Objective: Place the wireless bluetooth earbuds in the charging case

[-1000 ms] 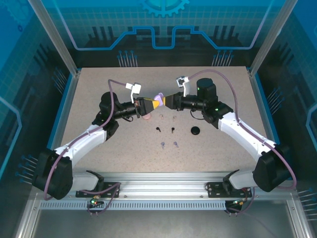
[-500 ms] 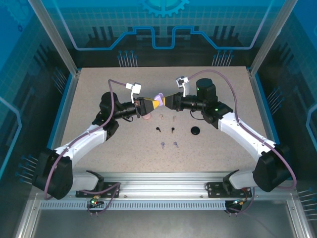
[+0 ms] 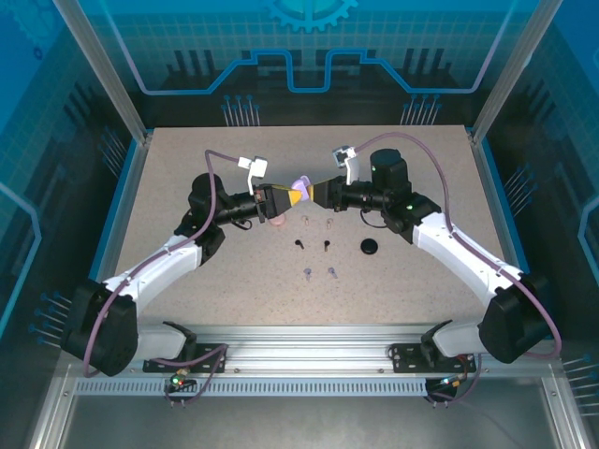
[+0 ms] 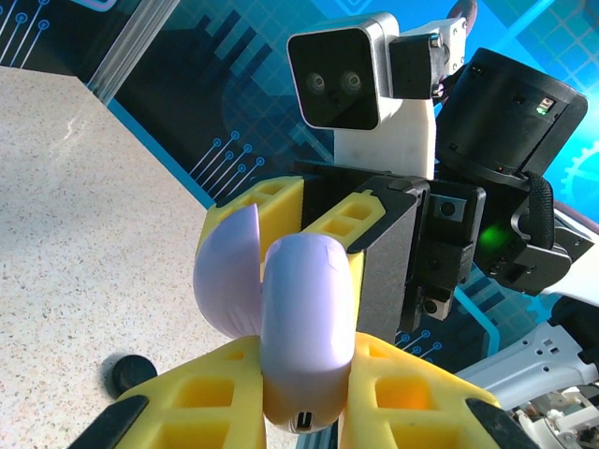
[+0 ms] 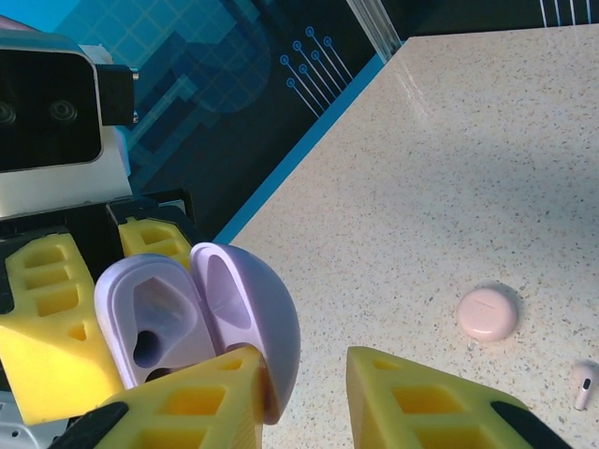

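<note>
My left gripper (image 3: 292,196) (image 4: 304,379) is shut on the lower half of the lavender charging case (image 3: 299,185) (image 4: 309,318), held above the table. The case's lid (image 5: 251,313) (image 4: 227,271) stands swung open, showing empty wells (image 5: 150,327). My right gripper (image 3: 313,192) (image 5: 303,363) faces it, jaws apart: one finger (image 5: 201,393) touches the lid's edge, the other stands clear. On the table below lie the earbuds in pairs: pale pink (image 3: 306,220) (image 5: 584,383), black (image 3: 299,245), lavender (image 3: 307,272).
A shut pink case (image 3: 278,222) (image 5: 487,312) lies under the left gripper. A black case (image 3: 371,247) (image 4: 129,372) rests right of the earbuds. Blue walls enclose the speckled table (image 3: 187,168).
</note>
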### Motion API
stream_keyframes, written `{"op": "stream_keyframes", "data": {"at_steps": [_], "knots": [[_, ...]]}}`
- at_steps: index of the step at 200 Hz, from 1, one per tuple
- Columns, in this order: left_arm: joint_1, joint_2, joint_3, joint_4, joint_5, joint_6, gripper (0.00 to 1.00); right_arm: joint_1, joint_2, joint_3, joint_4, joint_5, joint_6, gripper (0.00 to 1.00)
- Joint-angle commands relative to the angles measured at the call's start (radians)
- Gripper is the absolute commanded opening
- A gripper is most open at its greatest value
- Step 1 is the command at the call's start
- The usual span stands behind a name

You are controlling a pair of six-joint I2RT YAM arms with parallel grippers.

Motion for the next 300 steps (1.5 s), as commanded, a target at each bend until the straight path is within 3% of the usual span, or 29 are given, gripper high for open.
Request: {"op": "stream_keyframes", "data": {"at_steps": [1,45,104,129,161,210,247,300], "knots": [[-0.012,-0.003,0.009,0.044,0.015,-0.009,0.0,0.005,-0.016,-0.006,-0.031,0.019,-0.014,0.28],[-0.013,-0.003,0.004,0.043,0.018,-0.011,0.0,0.007,0.013,0.03,-0.018,0.01,0.002,0.25],[-0.016,0.015,-0.004,0.047,0.001,-0.012,0.0,0.028,0.043,0.087,-0.05,0.001,-0.012,0.08],[-0.017,0.019,-0.005,0.029,-0.025,-0.005,0.33,0.033,0.047,0.107,-0.076,0.014,-0.02,0.04],[-0.015,0.012,0.021,-0.054,-0.071,0.045,0.6,0.035,0.052,0.161,-0.173,0.07,-0.06,0.01],[-0.003,-0.029,0.142,-0.307,-0.079,0.21,0.74,-0.001,0.067,0.271,-0.342,0.122,-0.15,0.0],[0.035,-0.018,0.282,-0.53,-0.026,0.353,0.84,-0.044,0.097,0.359,-0.449,0.125,-0.249,0.0],[0.092,0.087,0.496,-0.818,0.055,0.548,0.89,-0.081,0.163,0.445,-0.514,0.077,-0.373,0.0]]}}
